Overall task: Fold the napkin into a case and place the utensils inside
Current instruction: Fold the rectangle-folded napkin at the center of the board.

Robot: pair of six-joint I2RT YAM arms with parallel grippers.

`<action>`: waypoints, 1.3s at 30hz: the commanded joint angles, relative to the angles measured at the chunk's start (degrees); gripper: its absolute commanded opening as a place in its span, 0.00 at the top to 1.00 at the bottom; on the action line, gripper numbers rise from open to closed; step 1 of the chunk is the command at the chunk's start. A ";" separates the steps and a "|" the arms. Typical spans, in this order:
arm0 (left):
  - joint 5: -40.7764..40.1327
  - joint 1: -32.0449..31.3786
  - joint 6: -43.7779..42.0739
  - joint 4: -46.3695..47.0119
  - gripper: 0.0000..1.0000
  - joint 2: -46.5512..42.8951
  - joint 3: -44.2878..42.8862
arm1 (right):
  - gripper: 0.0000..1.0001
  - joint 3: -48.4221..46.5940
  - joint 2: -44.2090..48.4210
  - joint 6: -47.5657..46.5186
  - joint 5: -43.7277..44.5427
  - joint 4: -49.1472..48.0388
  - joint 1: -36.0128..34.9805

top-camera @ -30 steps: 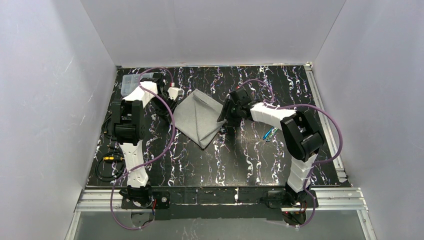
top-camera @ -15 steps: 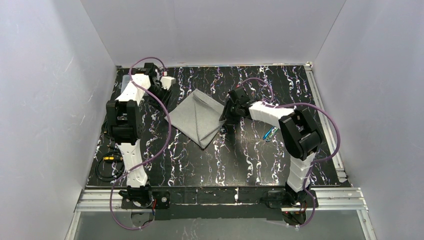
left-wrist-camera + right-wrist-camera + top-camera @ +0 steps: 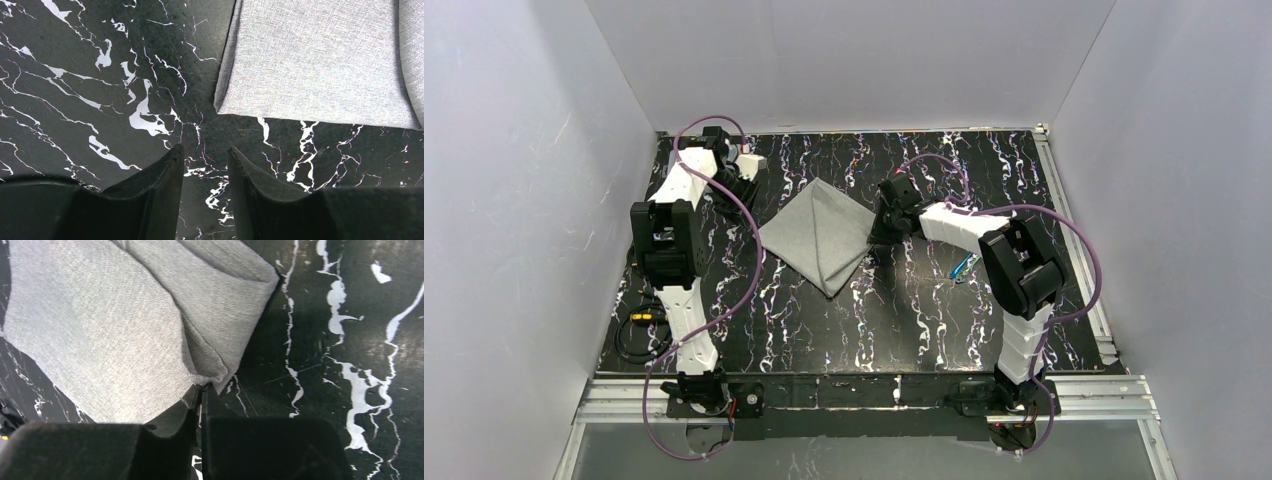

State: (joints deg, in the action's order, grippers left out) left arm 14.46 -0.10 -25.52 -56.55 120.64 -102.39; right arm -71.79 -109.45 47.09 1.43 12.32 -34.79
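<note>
The light-grey napkin [image 3: 817,236] lies partly folded on the black marble table, with a flap doubled over on its right side [image 3: 100,330]. My right gripper [image 3: 871,242] is at the napkin's right corner, and in the right wrist view its jaws are shut on the hemmed corner of the cloth [image 3: 202,386]. My left gripper [image 3: 740,188] hovers behind and left of the napkin, open, with only bare table between its fingers [image 3: 205,156]. The napkin's corner [image 3: 320,60] lies just ahead of it, untouched. The utensils [image 3: 964,266], blue and gold, lie on the table under my right arm.
A clear plastic box [image 3: 671,170] sits at the back left corner, mostly behind my left arm. A black cable coil [image 3: 637,330] lies by the table's left front edge. Purple cables loop over both arms. White walls close in three sides.
My right gripper has closed on the napkin's right corner. My left arm has drawn back and left, away from the napkin's left edge.
</note>
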 commanded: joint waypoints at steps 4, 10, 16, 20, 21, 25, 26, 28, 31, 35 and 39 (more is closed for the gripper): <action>1.54 0.01 -0.45 -2.07 0.64 -2.79 -1.12 | 0.89 -4.62 3.46 -0.25 -0.70 -3.65 -3.39; 0.85 0.05 0.09 -1.66 0.64 -2.33 -1.23 | 0.89 -6.74 1.95 0.03 -6.08 -10.93 -7.64; 0.19 0.01 0.60 -1.54 0.65 -1.90 -1.76 | 0.88 -11.90 -3.80 1.43 -11.50 -16.56 -11.20; 0.12 0.01 0.74 -1.48 0.65 -1.80 -1.82 | 0.87 -17.00 -7.91 1.77 -13.44 -17.51 -12.39; 0.09 0.01 0.73 -1.46 0.65 -1.81 -1.85 | 0.87 -17.94 -9.08 1.96 -13.81 -17.90 -12.61; 0.07 0.01 0.83 -1.37 0.65 -1.65 -1.67 | 0.85 -21.93 -14.32 3.30 -16.40 -18.80 -13.14; 0.07 0.01 0.87 -1.32 0.65 -1.64 -1.62 | 0.85 -23.09 -15.63 3.64 -16.87 -19.11 -13.28; 0.05 0.01 0.89 -1.28 0.65 -1.55 -1.73 | 0.84 -25.33 -18.02 4.00 -17.40 -19.13 -13.75; 0.14 0.01 0.83 -1.28 0.65 -1.55 -1.70 | 0.84 -28.73 -21.21 4.37 -17.82 -18.86 -14.33; 0.19 0.01 0.63 -1.23 0.64 -1.62 -1.32 | 0.84 -32.15 -24.28 5.22 -18.27 -19.41 -14.85; 0.07 1.85 0.08 -1.32 0.65 -1.94 -0.71 | 0.64 -34.26 -26.34 5.68 -19.48 -19.70 -15.52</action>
State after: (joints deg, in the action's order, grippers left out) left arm 14.35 0.12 -24.91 -56.95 120.64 -102.41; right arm -101.67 -134.37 52.18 -15.90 -4.54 -49.47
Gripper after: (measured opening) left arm 0.356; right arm 0.258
